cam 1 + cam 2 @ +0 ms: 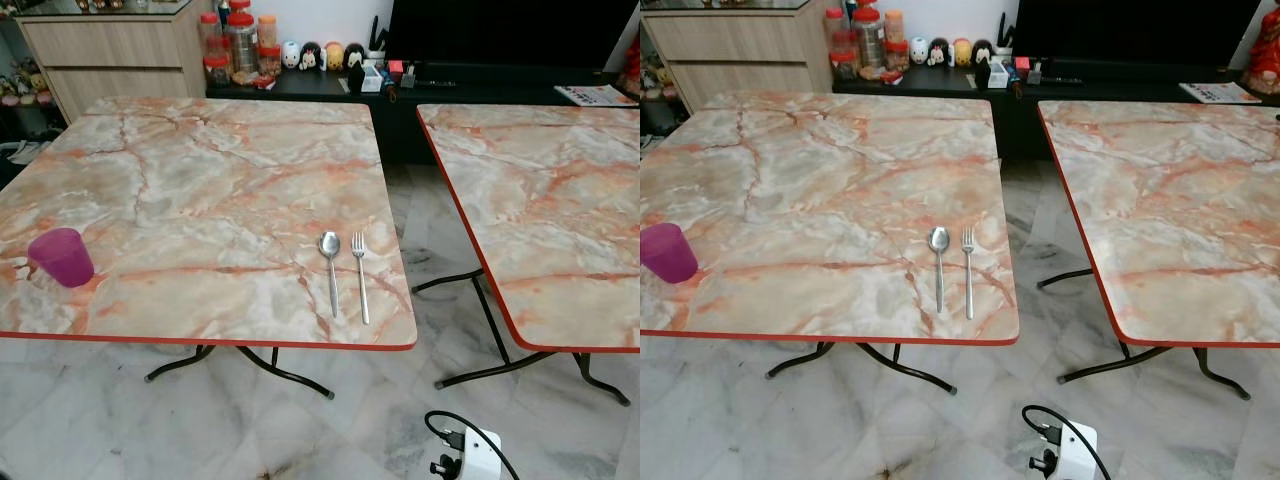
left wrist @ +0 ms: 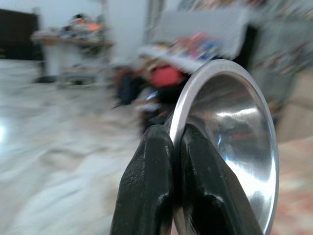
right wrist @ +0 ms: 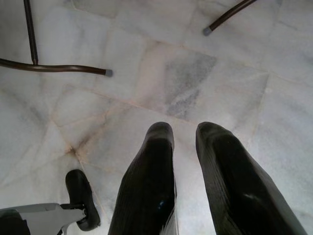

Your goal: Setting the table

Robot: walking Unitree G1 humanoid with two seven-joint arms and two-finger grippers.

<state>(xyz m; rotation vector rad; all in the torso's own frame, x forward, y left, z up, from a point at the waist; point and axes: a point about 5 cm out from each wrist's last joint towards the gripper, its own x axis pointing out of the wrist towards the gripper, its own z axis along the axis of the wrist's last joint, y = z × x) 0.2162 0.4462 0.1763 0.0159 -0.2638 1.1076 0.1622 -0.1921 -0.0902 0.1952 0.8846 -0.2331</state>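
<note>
Floor (image 1: 330, 430): pale marble tiles; open strip between the two tables and along their near edges.
Left table (image 1: 200, 180): marble-pattern top with red edging, on dark folding legs; most of the top bare, far half free.
Right table (image 1: 540, 210): same pattern and edging, set apart from the left table by a floor gap; top bare.
Counter (image 1: 470, 85): dark, along the far wall behind both tables; jars (image 1: 235, 45), small figurines and clutter on it. No writing legible.
Bowl (image 2: 230, 147): shiny metal, rim pinched between the two black fingers (image 2: 146, 186) of the left gripper (image 2: 177, 142); surroundings blurred.
Right gripper (image 3: 185, 131): over the floor near a table leg, fingers slightly apart, nothing between them.
Right gripper housing: white, black fingers and cable, over the floor near the left table's near right corner.
Cup (image 1: 62, 257): purple, upright, near the left table's near left corner.
Spoon (image 1: 331, 270): close to the near right corner, handle toward the near edge.
Fork (image 1: 360, 275): just beside the spoon, parallel, on its right.
</note>
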